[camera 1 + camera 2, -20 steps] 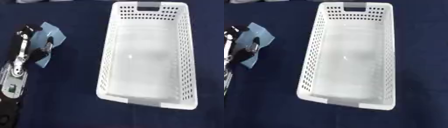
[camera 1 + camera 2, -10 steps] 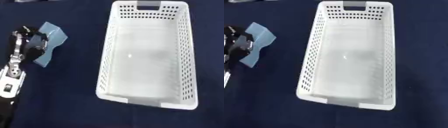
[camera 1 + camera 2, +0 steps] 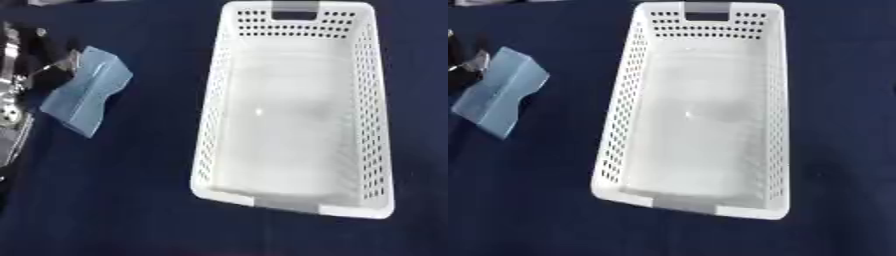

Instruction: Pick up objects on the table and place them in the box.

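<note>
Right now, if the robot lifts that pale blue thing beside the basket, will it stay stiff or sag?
The pale blue packet looks thin, with a crease across its middle, so it will probably bend or sag when lifted. It seems light for its size. Lying flat on the dark cloth, it is unlikely to roll, though the left hand at its edge might slide it.

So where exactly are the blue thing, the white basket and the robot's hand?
Blue thing (image 3: 87,95), left eye view: middle of its pale folded surface.
Basket (image 3: 379,125), left eye view: its perforated right wall.
Left hand (image 3: 54,70), left eye view: a finger at the blue thing's left edge.
</note>
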Controlling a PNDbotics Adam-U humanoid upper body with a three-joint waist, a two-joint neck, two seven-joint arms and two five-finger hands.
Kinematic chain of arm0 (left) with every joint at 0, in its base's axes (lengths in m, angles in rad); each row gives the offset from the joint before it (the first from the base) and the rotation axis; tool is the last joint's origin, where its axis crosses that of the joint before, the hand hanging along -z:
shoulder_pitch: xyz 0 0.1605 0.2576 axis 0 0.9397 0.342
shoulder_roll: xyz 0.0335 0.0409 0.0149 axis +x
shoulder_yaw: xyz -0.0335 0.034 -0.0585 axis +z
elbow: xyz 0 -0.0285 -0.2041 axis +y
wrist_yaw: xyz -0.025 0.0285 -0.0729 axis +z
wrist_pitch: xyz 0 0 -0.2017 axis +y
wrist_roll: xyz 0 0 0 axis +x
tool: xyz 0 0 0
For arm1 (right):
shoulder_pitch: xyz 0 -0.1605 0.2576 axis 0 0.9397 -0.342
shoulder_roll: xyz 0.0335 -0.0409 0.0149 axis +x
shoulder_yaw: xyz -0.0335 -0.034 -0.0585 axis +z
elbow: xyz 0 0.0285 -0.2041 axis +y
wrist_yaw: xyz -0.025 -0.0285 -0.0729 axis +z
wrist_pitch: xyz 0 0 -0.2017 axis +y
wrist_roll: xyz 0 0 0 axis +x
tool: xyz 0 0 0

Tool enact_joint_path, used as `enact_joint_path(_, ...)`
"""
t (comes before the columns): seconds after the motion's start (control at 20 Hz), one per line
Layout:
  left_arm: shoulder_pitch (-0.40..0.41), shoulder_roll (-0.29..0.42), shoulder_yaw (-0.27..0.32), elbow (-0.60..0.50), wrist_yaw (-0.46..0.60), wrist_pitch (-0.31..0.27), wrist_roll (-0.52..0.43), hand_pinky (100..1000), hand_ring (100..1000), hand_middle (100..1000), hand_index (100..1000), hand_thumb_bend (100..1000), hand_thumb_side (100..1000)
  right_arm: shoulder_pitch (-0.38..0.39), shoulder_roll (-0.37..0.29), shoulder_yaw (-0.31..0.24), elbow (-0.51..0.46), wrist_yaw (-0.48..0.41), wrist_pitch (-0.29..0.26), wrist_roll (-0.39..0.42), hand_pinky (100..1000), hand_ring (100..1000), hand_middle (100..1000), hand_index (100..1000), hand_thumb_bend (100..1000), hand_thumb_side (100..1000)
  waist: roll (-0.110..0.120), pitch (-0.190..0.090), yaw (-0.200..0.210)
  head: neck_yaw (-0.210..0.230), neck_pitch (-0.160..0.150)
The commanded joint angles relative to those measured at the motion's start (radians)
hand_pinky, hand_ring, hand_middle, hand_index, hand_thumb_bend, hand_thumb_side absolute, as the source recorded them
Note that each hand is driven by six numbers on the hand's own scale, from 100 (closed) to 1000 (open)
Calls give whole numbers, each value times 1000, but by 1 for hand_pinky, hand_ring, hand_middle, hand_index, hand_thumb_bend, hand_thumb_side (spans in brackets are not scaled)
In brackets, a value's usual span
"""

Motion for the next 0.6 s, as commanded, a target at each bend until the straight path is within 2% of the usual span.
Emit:
enact_joint_path(0.05, -22, 82, -4, -19, 27, -7, -10, 100, 100, 100, 136, 100, 100, -2, -19, 1, -13, 5, 3, 0, 821, 738, 829, 967, 100, 771, 3, -19, 1, 12, 0)
enact_joint_path(0.2, -30, 101, -2, -9, 16, -4, -7, 100, 100, 100, 164, 100, 100, -2, -19, 1, -13, 6, 2, 0, 821, 738, 829, 967, 100, 771, 4, -18, 1, 10, 0)
enact_joint_path(0.25, -29, 109, 5, -11, -27, 7, 2, 100, 131, 202, 332, 100, 100, -2, -20, 0, -13, 6, 2, 0, 822, 738, 829, 969, 100, 771, 4, -17, 1, 9, 0)
enact_joint_path(0.3, -23, 116, 3, -20, -106, 24, -18, 100, 328, 408, 523, 100, 112, -3, -20, 0, -13, 7, 1, 0, 822, 738, 829, 969, 100, 771, 4, -16, 1, 10, 0)
enact_joint_path(0.35, -21, 115, 2, -34, -184, 44, -47, 337, 574, 639, 778, 100, 219, -2, -20, 0, -13, 8, 1, 0, 823, 739, 830, 971, 100, 770, 4, -15, 1, 10, 0)
enact_joint_path(0.4, -12, 121, -9, -52, -271, 62, -100, 476, 700, 756, 877, 100, 456, -2, -21, 1, -13, 10, 0, 0, 824, 739, 830, 973, 100, 770, 5, -14, 2, 12, 0)
enact_joint_path(0.45, -9, 120, -12, -72, -346, 79, -148, 560, 777, 816, 920, 100, 566, -1, -21, 1, -13, 11, 0, 0, 824, 739, 830, 973, 100, 770, 5, -14, 3, 13, 0)
enact_joint_path(0.5, -3, 126, -10, -92, -430, 99, -194, 670, 871, 881, 968, 170, 706, 0, -22, 1, -13, 14, -1, 0, 824, 739, 830, 974, 100, 770, 6, -13, 5, 12, 0)
enact_joint_path(0.55, 0, 128, -5, -113, -523, 123, -237, 679, 882, 887, 967, 226, 730, 1, -23, 1, -13, 16, -2, 0, 825, 739, 830, 975, 100, 770, 7, -13, 7, 12, 0)
enact_joint_path(0.6, 1, 129, 2, -135, -619, 154, -272, 625, 847, 869, 948, 335, 777, 2, -24, 0, -13, 18, -3, 0, 825, 739, 830, 976, 100, 769, 7, -13, 9, 11, 0)
